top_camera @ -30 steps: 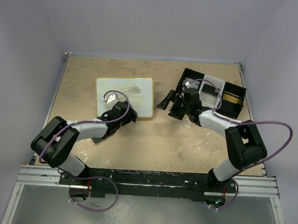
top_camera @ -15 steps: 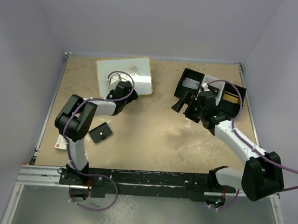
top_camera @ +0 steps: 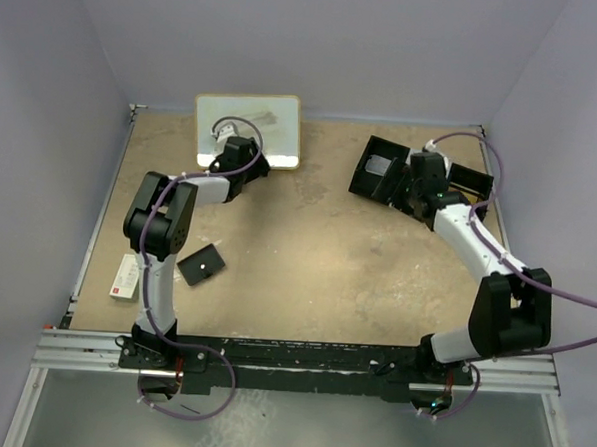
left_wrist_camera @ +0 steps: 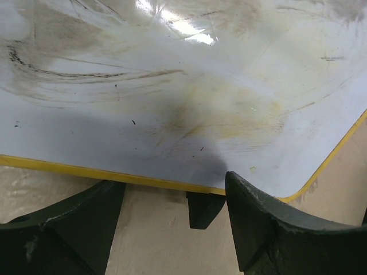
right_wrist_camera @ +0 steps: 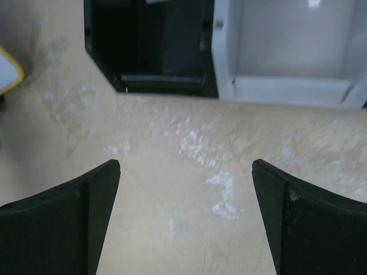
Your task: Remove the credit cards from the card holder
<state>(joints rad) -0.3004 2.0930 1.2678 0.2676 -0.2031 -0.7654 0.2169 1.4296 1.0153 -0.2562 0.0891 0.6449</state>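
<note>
The left arm (top_camera: 159, 294) and right arm (top_camera: 468, 242) are white tubular links between chunky black joint housings; a thin purple cable (top_camera: 461, 134) loops along each; the left gripper (left_wrist_camera: 172, 192) and right gripper (right_wrist_camera: 184, 172) have matte black, wedge-shaped fingers, the left pair seemingly scuffed; both bases sit on a black rail (top_camera: 292, 355).

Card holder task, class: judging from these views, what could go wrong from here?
The left gripper, open at the yellow edge of the white board, may shove it.
The right gripper hangs open close to the tray and may bump it.
The card holder lies far from both, so time may be lost.
</note>
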